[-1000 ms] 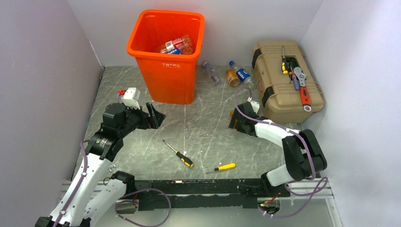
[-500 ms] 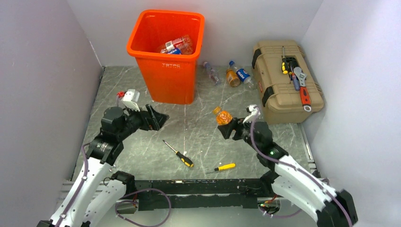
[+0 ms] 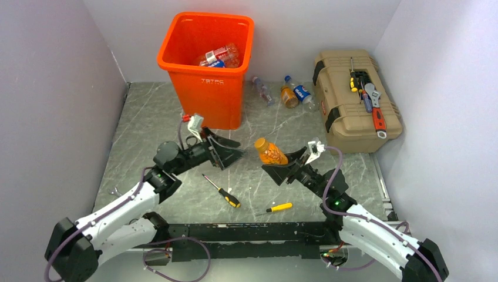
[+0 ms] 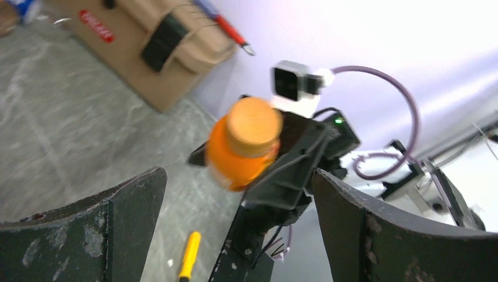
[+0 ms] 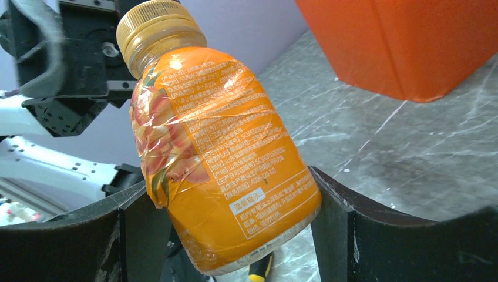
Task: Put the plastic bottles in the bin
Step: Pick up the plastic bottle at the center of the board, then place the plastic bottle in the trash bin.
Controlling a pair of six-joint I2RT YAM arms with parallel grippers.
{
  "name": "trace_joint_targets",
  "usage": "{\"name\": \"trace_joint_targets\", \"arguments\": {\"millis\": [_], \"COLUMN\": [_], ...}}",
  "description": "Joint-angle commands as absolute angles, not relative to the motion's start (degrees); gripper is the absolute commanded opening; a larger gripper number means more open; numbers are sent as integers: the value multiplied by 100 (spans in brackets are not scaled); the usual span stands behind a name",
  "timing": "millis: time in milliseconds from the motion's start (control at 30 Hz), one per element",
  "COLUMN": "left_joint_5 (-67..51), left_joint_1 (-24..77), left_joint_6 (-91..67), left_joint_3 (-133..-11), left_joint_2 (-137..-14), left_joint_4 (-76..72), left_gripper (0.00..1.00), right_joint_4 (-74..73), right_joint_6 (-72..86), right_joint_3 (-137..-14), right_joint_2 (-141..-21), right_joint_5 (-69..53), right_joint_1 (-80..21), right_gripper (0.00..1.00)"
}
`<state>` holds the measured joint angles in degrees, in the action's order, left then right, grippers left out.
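My right gripper (image 3: 284, 162) is clamped on the lower body of an orange juice bottle (image 5: 220, 158), one jaw on each side, with the gold cap tilted up toward ten o'clock and the bottle held off the table. At nine o'clock my left gripper (image 3: 230, 150) hangs with its jaws spread wide and nothing in them, its mouth turned toward the bottle and a little apart from it. The orange bin (image 3: 205, 97) stands at eleven o'clock, nearer my left arm, so I judge this a hand-over. I should hold the bottle steady, offer the cap end squarely between the left jaws, and let go only once they have closed on it. Other bottles (image 3: 220, 57) already lie in the bin, and a few more (image 3: 288, 97) lie at one o'clock beside the tan toolbox (image 3: 352, 100). Two yellow-handled screwdrivers (image 3: 226, 195) lie at six o'clock on the grey marbled table (image 3: 152, 111), which is walled in by pale panels.
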<state>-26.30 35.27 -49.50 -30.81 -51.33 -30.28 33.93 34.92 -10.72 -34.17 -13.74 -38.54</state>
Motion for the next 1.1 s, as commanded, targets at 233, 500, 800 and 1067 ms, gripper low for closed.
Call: {"name": "trace_joint_targets", "arguments": {"millis": [233,500,800,1067], "left_joint_5": [-1727,-1121,-1217,-1731], "left_joint_1": [4941,5126,5159,5156], "left_joint_6": [-3705,-3367,-3268,-3050], "left_joint_3": [-3730,-3947,-4004,-4347], "left_joint_2": [-6196,-6299,-6255,-5994], "left_joint_4": [-4474,-4058,-3990,-3123], "left_gripper": [98,80,25,0], "right_joint_4": [5281,5016,4516,2445], "right_joint_6": [4110,3950,3775,3085], "right_joint_3": [-899,-967,-1092,-1950], "right_joint_2": [-4018,-3935,-3900,-3579], "right_joint_5": [-773,-703,-728,-937], "right_joint_1": [-4500,-4713,-4841,-4855], "right_gripper": [31,31,33,89]}}
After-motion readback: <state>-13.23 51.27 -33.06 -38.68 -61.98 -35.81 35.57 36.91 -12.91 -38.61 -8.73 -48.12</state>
